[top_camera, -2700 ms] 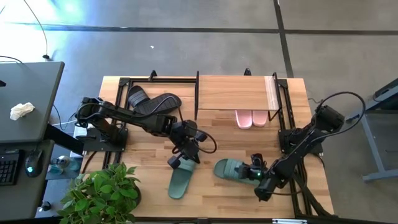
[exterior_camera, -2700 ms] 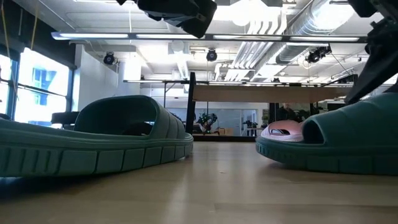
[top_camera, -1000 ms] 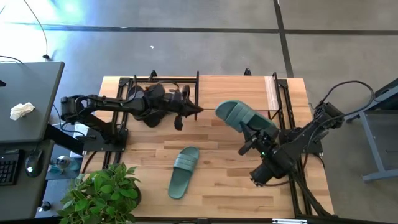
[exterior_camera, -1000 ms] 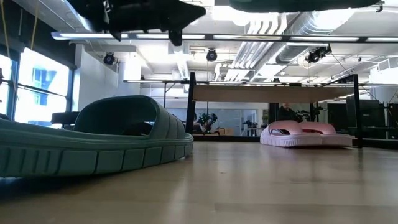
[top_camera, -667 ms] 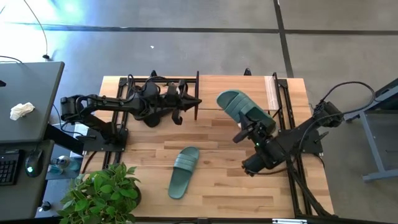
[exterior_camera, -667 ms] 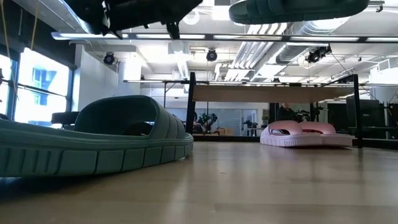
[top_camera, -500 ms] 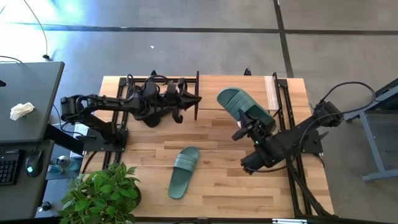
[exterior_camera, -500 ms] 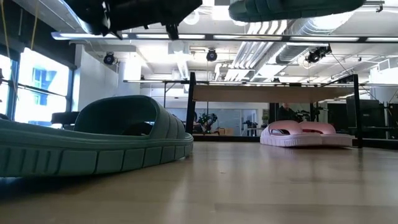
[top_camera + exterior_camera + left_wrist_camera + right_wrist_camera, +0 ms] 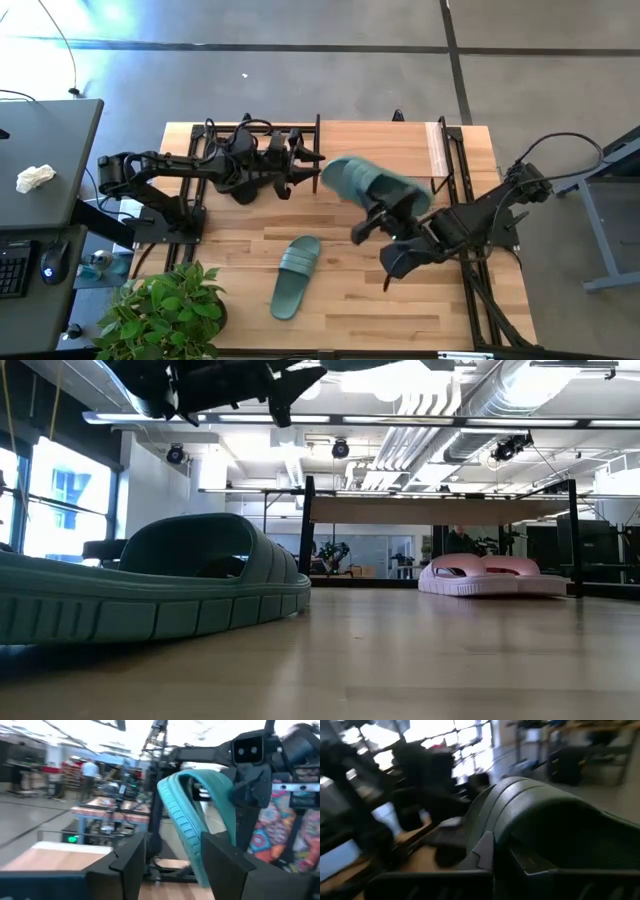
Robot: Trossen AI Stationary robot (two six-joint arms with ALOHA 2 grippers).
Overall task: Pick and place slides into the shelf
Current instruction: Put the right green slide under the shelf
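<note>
Right gripper [image 9: 385, 212], jaws clamped on ribbed rubber green slide [image 9: 362, 182]; left gripper [image 9: 305, 168] jaws apart; black slides partly hidden.

No text, label, brand, number or sign can be read in any of the views, neither on the slides, the shelf, the arms, nor in the room beyond the table.

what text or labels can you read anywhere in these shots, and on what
None can be read.
Lifted green slide in the right gripper: no print shows.
Green slide on the table: plain.
Pink slides: plain.
Colourful panel in the left wrist view: too blurred to read.
</note>
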